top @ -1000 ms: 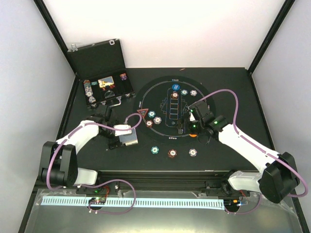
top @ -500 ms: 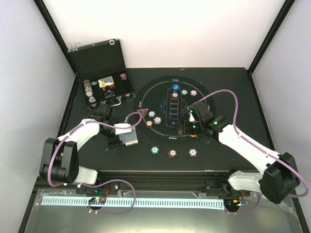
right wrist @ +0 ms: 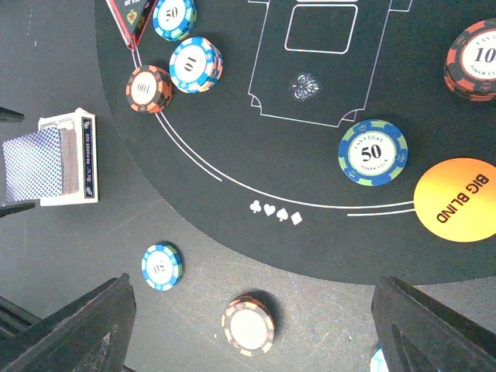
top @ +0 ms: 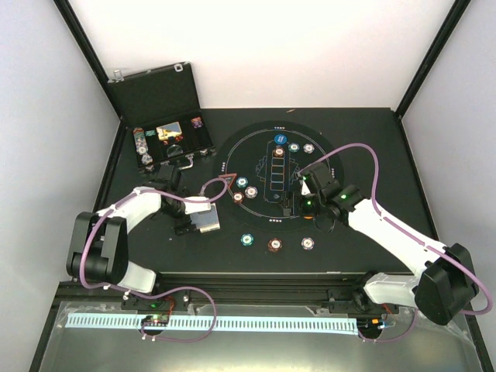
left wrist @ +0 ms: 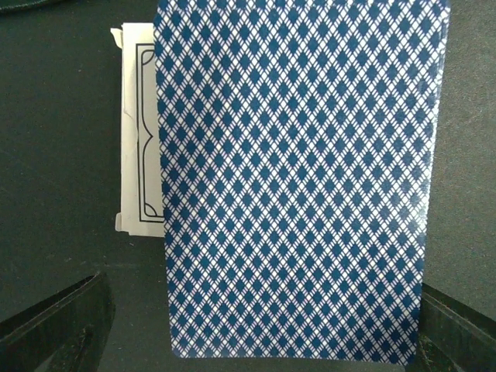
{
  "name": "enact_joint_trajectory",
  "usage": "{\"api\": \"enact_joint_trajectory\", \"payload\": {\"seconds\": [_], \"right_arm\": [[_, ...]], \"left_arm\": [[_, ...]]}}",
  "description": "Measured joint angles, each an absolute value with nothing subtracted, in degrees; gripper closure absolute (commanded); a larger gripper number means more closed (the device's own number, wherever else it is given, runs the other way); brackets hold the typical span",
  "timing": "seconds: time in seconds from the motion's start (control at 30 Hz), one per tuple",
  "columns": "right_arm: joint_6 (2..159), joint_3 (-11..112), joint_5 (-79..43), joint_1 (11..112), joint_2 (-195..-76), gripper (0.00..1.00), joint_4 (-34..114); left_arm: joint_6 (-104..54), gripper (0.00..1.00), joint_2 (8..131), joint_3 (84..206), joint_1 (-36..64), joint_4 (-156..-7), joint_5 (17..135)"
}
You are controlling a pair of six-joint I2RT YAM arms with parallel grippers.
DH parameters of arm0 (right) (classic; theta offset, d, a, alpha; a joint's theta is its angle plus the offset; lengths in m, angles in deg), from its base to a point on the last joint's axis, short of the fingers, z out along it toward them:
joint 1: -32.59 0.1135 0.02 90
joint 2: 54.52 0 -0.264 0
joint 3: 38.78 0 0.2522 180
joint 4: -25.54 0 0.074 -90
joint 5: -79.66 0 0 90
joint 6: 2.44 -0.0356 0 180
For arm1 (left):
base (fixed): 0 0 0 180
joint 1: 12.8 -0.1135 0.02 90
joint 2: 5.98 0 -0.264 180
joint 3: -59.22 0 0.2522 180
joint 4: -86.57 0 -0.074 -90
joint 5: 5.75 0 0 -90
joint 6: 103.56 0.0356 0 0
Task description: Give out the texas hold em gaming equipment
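While the left gripper [left wrist: 256, 329] hangs wide open over the cards [left wrist: 294, 178], gripping nothing, the right gripper [right wrist: 252, 325] stands open, empty, above the near edge of the mat [right wrist: 232, 116].

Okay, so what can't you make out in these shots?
- Left wrist: the playing card shows only its back, so its face is hidden, and it covers most of the white box.
- Right wrist: the orange Big Blind disc is cut by the right edge.
- Top external: the black case contents are too small.
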State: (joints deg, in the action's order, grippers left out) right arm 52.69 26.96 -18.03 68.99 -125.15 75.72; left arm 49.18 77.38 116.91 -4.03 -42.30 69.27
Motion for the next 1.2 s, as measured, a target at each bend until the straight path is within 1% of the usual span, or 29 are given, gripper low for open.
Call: {"api": "enact_joint_trajectory", "payload": {"seconds": [0.37,0.67,1.0,1.07,1.2], "right_arm": [[52.71,27.47,-18.16,68.99,-125.41,0.16,75.72],[52.71,27.62,-18.22,68.99,-125.72,0.16,75.72],[52.71,27.66,-18.24,68.99,-126.07,0.17,75.72],[52.71,27.64,-18.27,69.01,-126.07,0.17,75.72],[52.71,27.66,-18.33,68.99,-126.07,0.17,75.7]], "left_arm": [[49.21,0.01,79.93,117.13,-3.65,-43.86,69.44],[49.21,0.02,81.92,117.17,-3.28,-45.34,70.01],[49.21,0.12,82.42,117.24,-3.28,-45.63,70.1],[49.21,0.15,82.49,117.24,-3.28,-45.6,70.08],[49.29,0.25,82.51,117.24,-3.19,-45.76,70.04]]}}
